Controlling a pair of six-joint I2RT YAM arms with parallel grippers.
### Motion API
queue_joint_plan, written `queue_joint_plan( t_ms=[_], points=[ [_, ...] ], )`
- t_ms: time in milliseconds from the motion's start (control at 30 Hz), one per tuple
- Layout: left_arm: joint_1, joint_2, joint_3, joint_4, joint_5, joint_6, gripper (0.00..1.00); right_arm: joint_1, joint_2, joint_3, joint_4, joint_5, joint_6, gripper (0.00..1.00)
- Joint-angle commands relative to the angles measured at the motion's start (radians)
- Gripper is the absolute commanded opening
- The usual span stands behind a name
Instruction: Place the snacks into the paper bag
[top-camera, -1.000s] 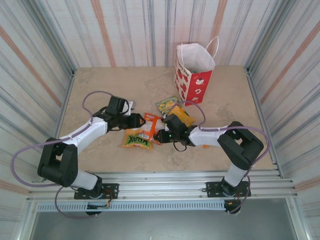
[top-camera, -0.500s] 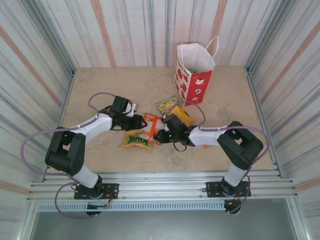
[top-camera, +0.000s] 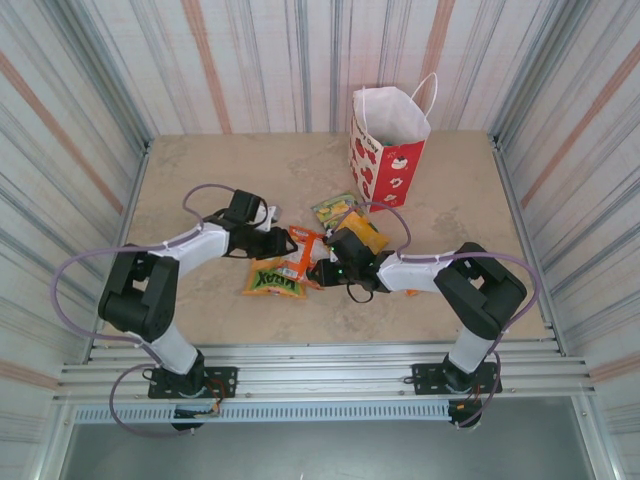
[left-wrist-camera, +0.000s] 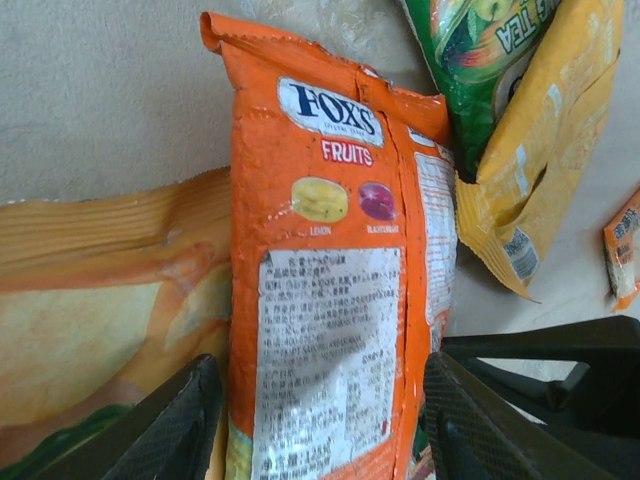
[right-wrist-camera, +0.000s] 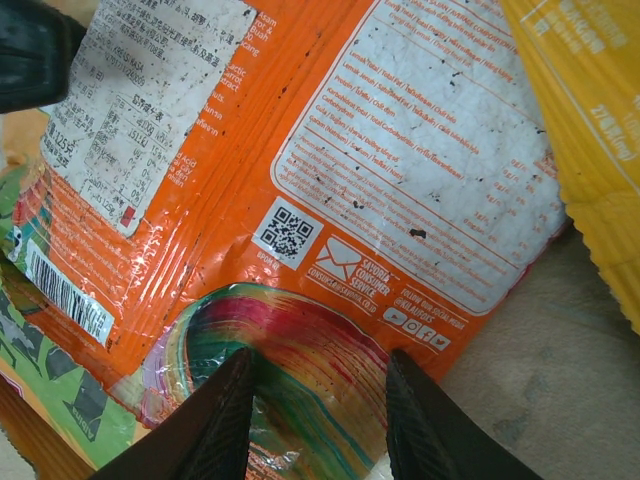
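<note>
Although the paper bag (top-camera: 386, 150) stands upright with its mouth open at the far side of the bench (top-camera: 200, 180), the snacks (top-camera: 300, 258) lie outside it, heaped in an overlapping cluster mid-bench between the two arms. From overhead the bag's white inside shows, but its bottom is hidden.

Seen from the left wrist, an orange packet (left-wrist-camera: 330, 300) marked Fox's Fruits lies label-side up, its near end cut off by the frame. The left fingers (left-wrist-camera: 170, 430) stand apart, one at each side of that near end; they are about as wide as the packet, and I cannot tell whether they press its edges. Beside it a yellow-orange packet (left-wrist-camera: 90, 300) runs off the left edge. Past its far end, a yellow packet overlaps a green packet, both clipped at the top. Only a sliver of a small orange packet (left-wrist-camera: 625, 245) shows at the right border.

Seen from the right wrist, the right fingers (right-wrist-camera: 222, 420) are set narrow, with the rainbow-printed foil of the same orange packet (right-wrist-camera: 400, 200) between them. Whether that foil is pinched or merely lies under them is unclear. Its small print is too speckled to read.

From overhead, both sets of fingertips are too small to judge.
</note>
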Motion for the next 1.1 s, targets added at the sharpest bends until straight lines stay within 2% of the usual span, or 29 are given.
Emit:
queue_joint_plan(
  t_ms=[0,100,400,633,867,1067],
  points=[
    [-0.004,0.035,0.039,0.011,0.032,0.020,0.57,0.009,0.026,0.005,-0.006,0.011,-0.019,0.38],
    [-0.019,0.060,0.059,0.015,0.056,0.026,0.51,0.010,0.025,0.003,-0.005,0.014,-0.020,0.38],
    [-0.055,0.082,0.080,0.032,0.077,0.031,0.26,0.009,0.014,0.001,0.001,0.022,-0.023,0.38],
    [-0.055,-0.019,0.046,0.025,0.027,0.075,0.11,0.009,-0.071,-0.033,0.008,0.056,-0.035,0.43],
    [-0.054,-0.154,0.009,0.018,0.004,0.130,0.01,-0.002,-0.212,-0.087,0.028,0.072,-0.069,0.51],
    [-0.054,-0.305,-0.042,0.071,0.042,0.179,0.00,-0.018,-0.332,-0.136,0.043,0.082,-0.115,0.56]
  ],
)
